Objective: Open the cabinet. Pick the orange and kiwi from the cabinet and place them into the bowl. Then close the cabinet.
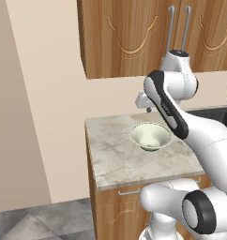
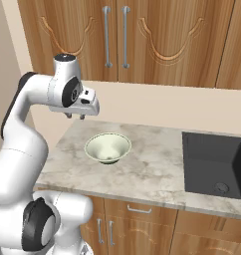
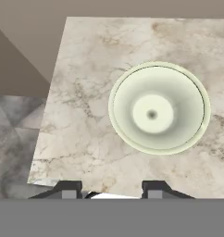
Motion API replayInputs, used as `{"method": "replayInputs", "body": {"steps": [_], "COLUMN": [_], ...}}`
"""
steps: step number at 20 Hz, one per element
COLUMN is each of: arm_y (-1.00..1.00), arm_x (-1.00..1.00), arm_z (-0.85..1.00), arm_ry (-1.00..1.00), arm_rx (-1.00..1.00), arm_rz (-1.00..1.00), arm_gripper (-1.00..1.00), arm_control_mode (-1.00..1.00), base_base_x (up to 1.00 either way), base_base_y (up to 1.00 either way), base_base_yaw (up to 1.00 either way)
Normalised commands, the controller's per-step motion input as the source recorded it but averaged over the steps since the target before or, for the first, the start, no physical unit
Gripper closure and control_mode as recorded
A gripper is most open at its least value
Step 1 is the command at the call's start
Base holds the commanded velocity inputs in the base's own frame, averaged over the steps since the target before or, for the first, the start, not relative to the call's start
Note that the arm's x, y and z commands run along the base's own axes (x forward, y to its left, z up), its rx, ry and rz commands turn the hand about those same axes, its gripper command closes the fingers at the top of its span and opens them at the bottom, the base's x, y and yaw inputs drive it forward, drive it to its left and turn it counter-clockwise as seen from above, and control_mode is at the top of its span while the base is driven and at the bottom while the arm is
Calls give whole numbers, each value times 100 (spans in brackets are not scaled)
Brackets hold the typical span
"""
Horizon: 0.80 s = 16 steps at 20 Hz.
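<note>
1. Overhead, the cabinet (image 2: 142, 40) fills the top of the right base view, both arch-panelled doors shut flush, with its two long silver bar handles (image 2: 116, 36) side by side at the centre seam.
2. Seen from the left base view, the same cabinet (image 1: 129, 37) spans the upper middle and right of the frame, doors closed, so the orange and the kiwi cannot be seen.
3. Below it, the bowl (image 2: 108, 147) stands upright on the marble counter (image 2: 152, 169), left of centre in the right base view, pale green-white and holding nothing.
4. From the left base view the bowl (image 1: 150, 136) sits at centre right of the frame, just left of the arm's dark-jointed forearm.
5. In the hand view the bowl (image 3: 158, 109) lies right of centre, viewed straight down, with bare counter (image 3: 81, 115) to its left.
6. Above the counter, the gripper (image 2: 75, 116) hangs at upper left of the bowl in the right base view, pointing down, clear of the bowl and the cabinet.
7. At the bottom of the hand view the gripper (image 3: 111, 187) shows its two dark fingertips (image 3: 67, 187) set moderately apart, with nothing between them.
8. To the right in the right base view, a dark sink (image 2: 214, 164) is sunk into the counter, well apart from the bowl.
</note>
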Motion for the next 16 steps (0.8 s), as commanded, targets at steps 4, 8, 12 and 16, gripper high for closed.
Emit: {"method": "replayInputs", "body": {"steps": [4,8,12,16], "arm_y": [0,0,-2,-12], "arm_x": [-7,-36,-49,-47], "arm_z": [0,0,0,0], "arm_ry": [-2,-4,-3,-2], "arm_rx": [0,0,0,0], "arm_rz": [0,0,0,0], "arm_gripper": [-100,-100,-100,-100], "arm_control_mode": [-100,-100,-100,-100], "base_base_x": [0,0,0,0], "base_base_y": [0,0,0,0], "base_base_yaw": [0,0,0,0]}}
